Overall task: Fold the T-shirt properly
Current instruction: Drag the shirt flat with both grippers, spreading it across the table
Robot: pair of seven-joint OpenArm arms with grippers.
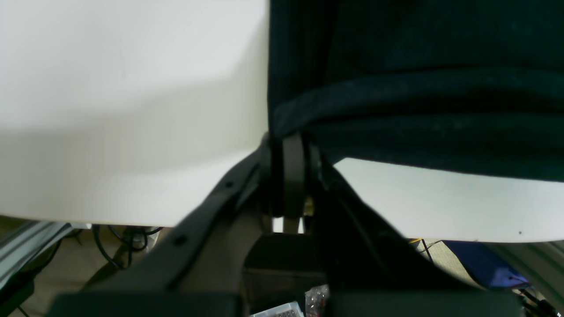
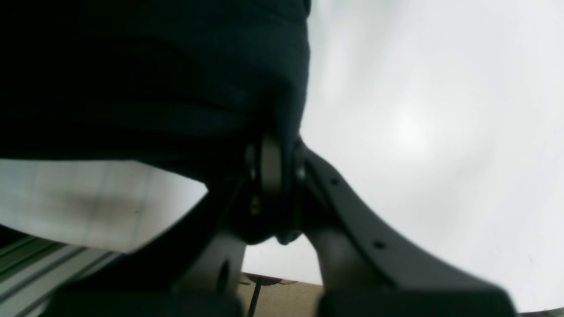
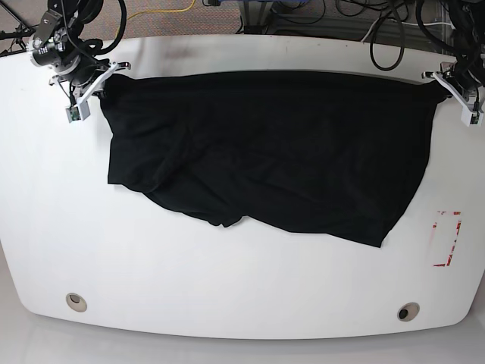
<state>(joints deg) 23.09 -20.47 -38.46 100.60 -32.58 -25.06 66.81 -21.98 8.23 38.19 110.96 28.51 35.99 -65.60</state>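
The black T-shirt lies spread across the far half of the white table, its far edge pulled taut between the two arms. At the base view's right, my left gripper is shut on the shirt's far right corner. The left wrist view shows the cloth bunched at the closed left gripper. At the base view's left, my right gripper is shut on the far left corner. In the right wrist view the cloth drapes over that closed gripper. The shirt's near edge lies on the table in an uneven line.
A red-outlined rectangle is marked on the table near its right edge. Two round holes sit near the front edge. Cables lie on the floor beyond the far edge.
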